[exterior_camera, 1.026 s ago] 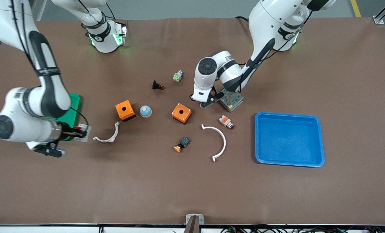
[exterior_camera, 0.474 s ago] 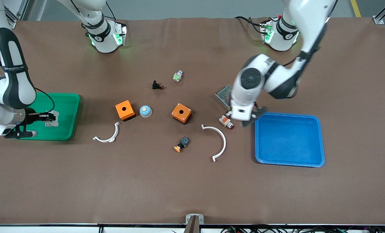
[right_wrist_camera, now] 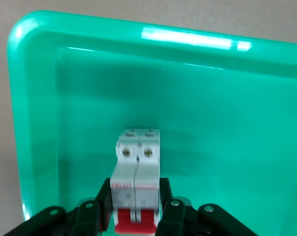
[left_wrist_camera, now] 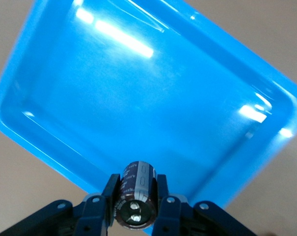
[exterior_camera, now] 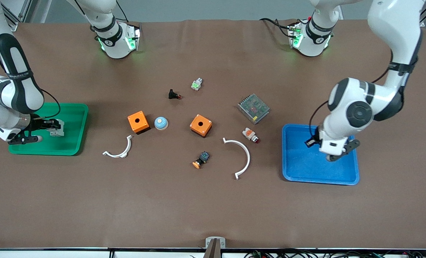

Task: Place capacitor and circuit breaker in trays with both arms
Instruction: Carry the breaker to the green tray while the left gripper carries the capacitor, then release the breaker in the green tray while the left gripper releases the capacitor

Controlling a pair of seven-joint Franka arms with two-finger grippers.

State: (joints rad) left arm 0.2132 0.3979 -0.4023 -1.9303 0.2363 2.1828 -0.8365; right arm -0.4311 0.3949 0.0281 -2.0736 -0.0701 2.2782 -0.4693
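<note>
Left pincer point(left_wrist_camera: 136, 204) clenched across capacitor point(left_wrist_camera: 137, 194), light, stiff, slick-sided, best gripped mid-body, over blue tray point(exterior_camera: 295, 173); right pincer point(right_wrist_camera: 136, 205) grasping circuit breaker point(right_wrist_camera: 137, 184), rigid, flat-sided, held by flanks, over green tray point(exterior_camera: 77, 118).

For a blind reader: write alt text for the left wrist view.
The left hand grips a small dark capacitor between its fingers, held above the inside of a shiny blue tray. The tray sits on a brown table and nothing lies in it.
</note>
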